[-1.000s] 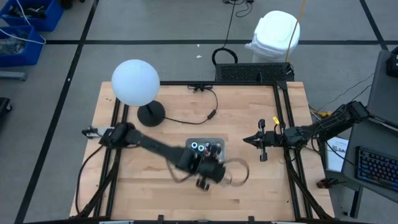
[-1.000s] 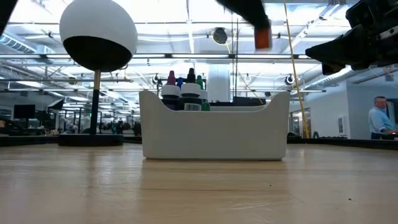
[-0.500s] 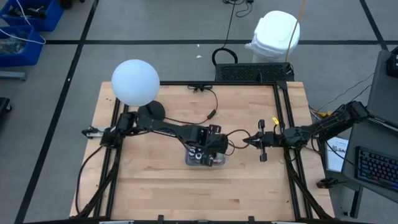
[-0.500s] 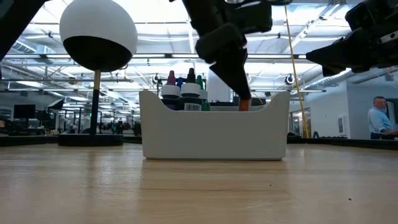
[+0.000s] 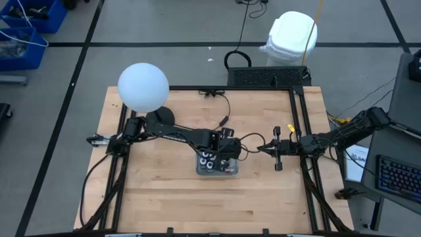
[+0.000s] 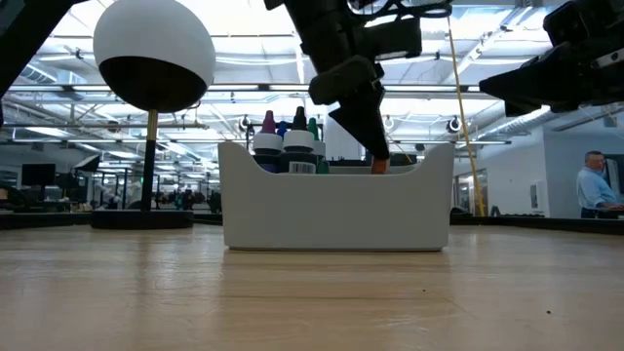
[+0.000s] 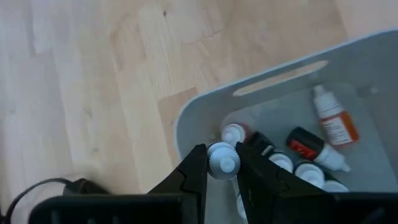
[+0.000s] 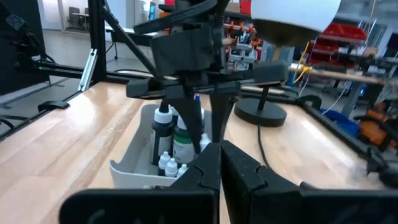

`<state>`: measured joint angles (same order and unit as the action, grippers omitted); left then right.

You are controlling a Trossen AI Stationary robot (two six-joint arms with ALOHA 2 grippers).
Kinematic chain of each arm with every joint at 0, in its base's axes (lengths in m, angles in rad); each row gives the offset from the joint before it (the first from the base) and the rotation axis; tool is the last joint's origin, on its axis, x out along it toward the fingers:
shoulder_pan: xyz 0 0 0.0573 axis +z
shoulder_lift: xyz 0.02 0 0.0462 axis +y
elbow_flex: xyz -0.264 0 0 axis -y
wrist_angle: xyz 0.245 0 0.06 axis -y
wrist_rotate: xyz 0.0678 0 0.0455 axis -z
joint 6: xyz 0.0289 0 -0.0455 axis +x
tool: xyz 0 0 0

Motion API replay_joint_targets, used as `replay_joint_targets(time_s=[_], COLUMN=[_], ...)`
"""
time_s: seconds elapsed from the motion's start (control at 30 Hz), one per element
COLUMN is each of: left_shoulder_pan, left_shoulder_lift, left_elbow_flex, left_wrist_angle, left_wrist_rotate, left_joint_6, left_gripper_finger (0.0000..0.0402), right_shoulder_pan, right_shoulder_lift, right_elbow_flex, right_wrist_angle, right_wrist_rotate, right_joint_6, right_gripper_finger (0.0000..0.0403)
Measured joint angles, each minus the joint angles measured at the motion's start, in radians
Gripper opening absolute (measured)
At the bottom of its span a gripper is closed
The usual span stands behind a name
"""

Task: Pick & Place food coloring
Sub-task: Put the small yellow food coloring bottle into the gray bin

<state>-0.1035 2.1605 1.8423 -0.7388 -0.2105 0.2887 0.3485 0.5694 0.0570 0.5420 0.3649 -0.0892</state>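
Hovering at the high view's center, the left end effector (image 7: pixel 222 163) stands clamped on a white-capped food coloring bottle (image 7: pixel 222 159) directly over the tray (image 7: pixel 186 118); the right end effector (image 5: pixel 271 149), fingers together, waits right of it.

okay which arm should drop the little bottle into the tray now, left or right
Left. Its claw is shut on a white-capped bottle right over the tray, where other bottles already sit. The right claw hangs off to the side, shut and empty.
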Motion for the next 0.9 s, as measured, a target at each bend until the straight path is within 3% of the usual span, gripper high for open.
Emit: replay_joint_targets(time_s=[0.3, 0.9], left_shoulder_pan=[-0.022, -0.033], left_shoulder_lift=[0.000, 0.097], left_elbow_flex=[0.000, 0.000], left_wrist_angle=[0.047, 0.091], left_wrist_rotate=[0.079, 0.062], left_joint_6=[0.054, 0.096], left_gripper_finger=[0.0069, 0.0069], right_shoulder_pan=[0.000, 0.000], right_shoulder_lift=[0.000, 0.005], right_elbow_flex=[0.000, 0.000], right_wrist_angle=[0.022, -0.002], right_wrist_rotate=[0.050, 0.054], right_joint_6=[-0.070, -0.011], right_gripper_finger=[0.0000, 0.0000])
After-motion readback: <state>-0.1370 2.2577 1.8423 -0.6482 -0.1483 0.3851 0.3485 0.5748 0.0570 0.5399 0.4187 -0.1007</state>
